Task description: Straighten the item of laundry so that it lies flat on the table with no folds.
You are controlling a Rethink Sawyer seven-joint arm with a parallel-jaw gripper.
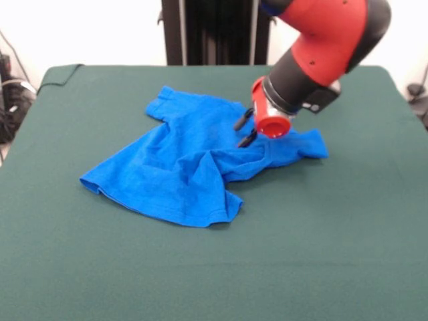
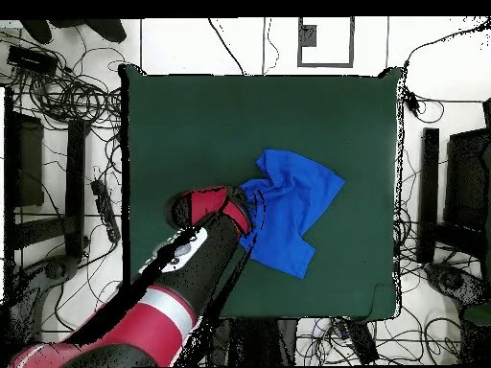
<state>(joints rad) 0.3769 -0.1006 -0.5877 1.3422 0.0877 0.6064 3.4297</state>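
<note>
The royal-blue T-shirt (image 1: 187,167) lies crumpled near the middle of the dark green table (image 1: 334,254), with folds running through its centre and one part doubled over. One sleeve points to the far left, and another end sticks out to the right under the arm. My gripper (image 1: 245,130) hangs tilted over the shirt's right part, its two black fingertips (image 1: 242,121) apart and just at the fabric. In the overhead view the gripper (image 2: 253,205) is at the left edge of the shirt (image 2: 292,206) on the table (image 2: 192,125).
The robot's black pedestal (image 1: 214,30) stands at the table's far side. Cables (image 2: 58,96) and equipment lie on the floor round the table. The red and black arm (image 2: 192,259) reaches in over the table's near-base edge.
</note>
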